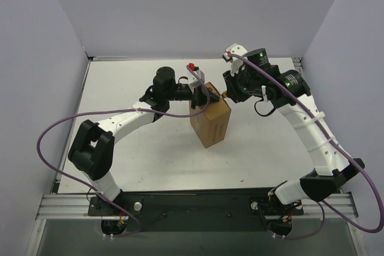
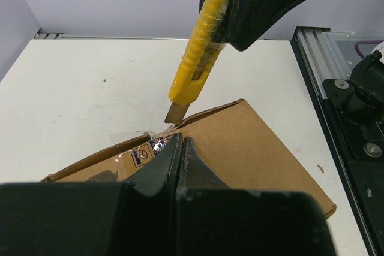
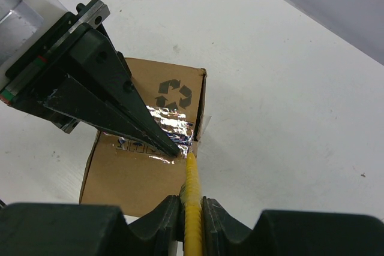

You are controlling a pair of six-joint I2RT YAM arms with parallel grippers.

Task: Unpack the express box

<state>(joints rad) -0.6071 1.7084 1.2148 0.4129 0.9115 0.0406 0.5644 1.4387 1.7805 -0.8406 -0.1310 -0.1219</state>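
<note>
Brown box (image 1: pixel 211 125) is sitting mid-way on the table (image 1: pixel 120 148), between both arms. Left gripper (image 2: pixel 181 142) is pressing its clenched, empty tips onto the taped top. Right gripper (image 3: pixel 192 199) is clamping the yellow knife (image 2: pixel 198 52), blade meeting the box's top edge at the tape (image 3: pixel 174 125).

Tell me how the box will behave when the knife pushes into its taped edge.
The box is probably stiff: its cardboard faces look flat and square-edged. On the smooth table it may slide, though the shut left gripper resting on its top should steady it. The shiny tape looks slick, so the knife could skid.
</note>
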